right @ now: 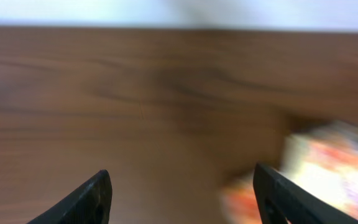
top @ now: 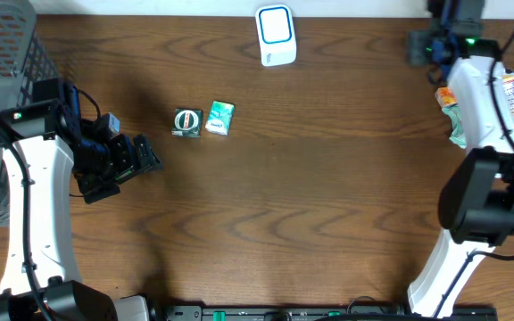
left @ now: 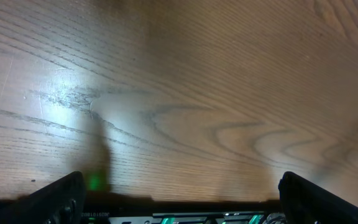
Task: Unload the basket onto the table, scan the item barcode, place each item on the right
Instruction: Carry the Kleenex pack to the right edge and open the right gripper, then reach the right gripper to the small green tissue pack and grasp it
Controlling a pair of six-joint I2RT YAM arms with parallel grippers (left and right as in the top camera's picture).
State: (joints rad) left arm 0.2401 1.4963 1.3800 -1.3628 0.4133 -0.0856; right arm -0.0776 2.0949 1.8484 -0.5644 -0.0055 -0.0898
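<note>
The white scanner (top: 276, 36) with a blue face stands at the table's far edge. Two small items lie left of centre: a dark green square box (top: 187, 122) and a green packet (top: 219, 118). My left gripper (top: 143, 160) hovers open just left of them; in its wrist view the gripper (left: 182, 208) has only bare wood between the fingers. My right gripper (top: 426, 46) is at the far right corner. Its wrist view is blurred and shows the gripper (right: 180, 179) open and empty, with an orange and white packet (right: 331, 168) beside its right finger.
A grey mesh basket (top: 3, 62) stands at the far left edge. Snack packets (top: 509, 94) lie under and beside the right arm at the right edge, a greenish one (top: 454, 120) among them.
</note>
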